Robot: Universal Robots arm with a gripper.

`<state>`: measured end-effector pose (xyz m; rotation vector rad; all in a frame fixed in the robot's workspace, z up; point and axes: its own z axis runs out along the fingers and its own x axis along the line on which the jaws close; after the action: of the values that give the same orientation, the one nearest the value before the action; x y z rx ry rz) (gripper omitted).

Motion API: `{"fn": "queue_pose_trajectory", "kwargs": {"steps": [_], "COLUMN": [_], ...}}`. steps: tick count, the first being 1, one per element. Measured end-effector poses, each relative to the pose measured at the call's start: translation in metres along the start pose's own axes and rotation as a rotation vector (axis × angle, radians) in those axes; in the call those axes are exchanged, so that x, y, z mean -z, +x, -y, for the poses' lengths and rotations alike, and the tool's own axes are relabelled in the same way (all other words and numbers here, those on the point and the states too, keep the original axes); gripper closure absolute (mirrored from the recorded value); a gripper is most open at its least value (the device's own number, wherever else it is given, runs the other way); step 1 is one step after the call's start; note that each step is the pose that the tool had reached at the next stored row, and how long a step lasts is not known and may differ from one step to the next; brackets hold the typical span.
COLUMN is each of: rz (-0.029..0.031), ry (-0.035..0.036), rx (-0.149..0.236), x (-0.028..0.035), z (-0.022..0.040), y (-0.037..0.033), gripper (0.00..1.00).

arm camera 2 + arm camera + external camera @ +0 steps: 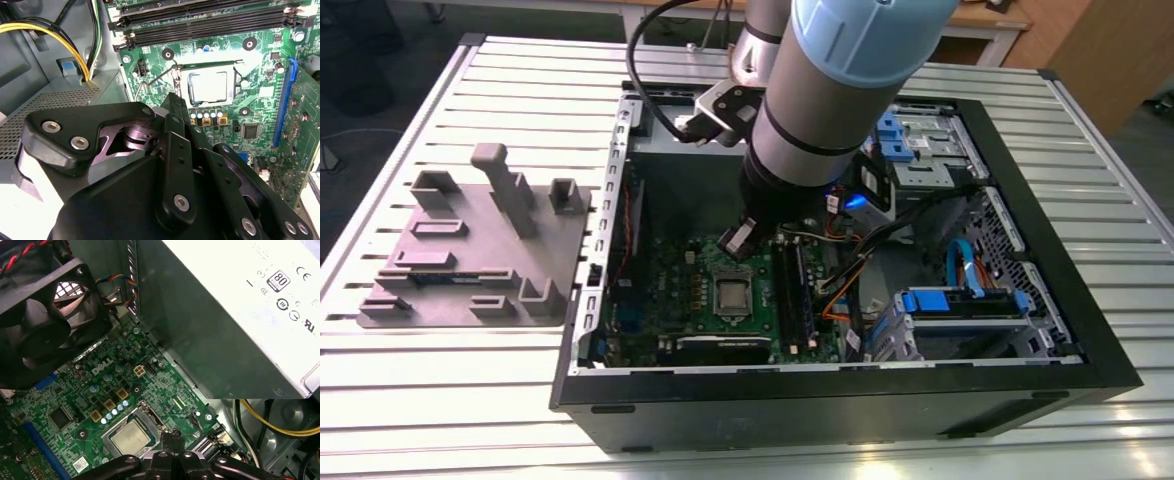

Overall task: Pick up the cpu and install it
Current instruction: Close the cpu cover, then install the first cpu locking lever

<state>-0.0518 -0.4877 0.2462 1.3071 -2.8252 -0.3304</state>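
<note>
The cpu [734,292] [209,86] [131,437], a small silver-topped square chip, lies flat in the socket on the green motherboard [680,300] inside the open computer case. My gripper [736,243] [175,100] [172,434] hangs just above the board beside the socket, toward the power supply. Its fingers are shut together with nothing between them, and they do not touch the chip. A thin wire socket lever [155,82] stands up from the board next to the socket.
A big grey power supply box [225,315] with a white label walls one side and a black fan [45,315] the other. Yellow cables [50,35] and black memory slots [210,20] lie near. A grey fixture tray [467,250] sits at the exterior view's left.
</note>
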Motion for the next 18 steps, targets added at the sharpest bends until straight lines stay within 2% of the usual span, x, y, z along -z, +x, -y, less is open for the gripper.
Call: {"fn": "queue_pose_trajectory", "kwargs": {"steps": [11,18], "rz": [-0.0001,0.0007], "ry": [-0.0001,-0.0007], "rx": [0.000,0.001], "x": [0.0000,0.0001], "z": [0.0001,0.0038], "y": [0.0001,-0.0055], "gripper": [0.90,0.90]}}
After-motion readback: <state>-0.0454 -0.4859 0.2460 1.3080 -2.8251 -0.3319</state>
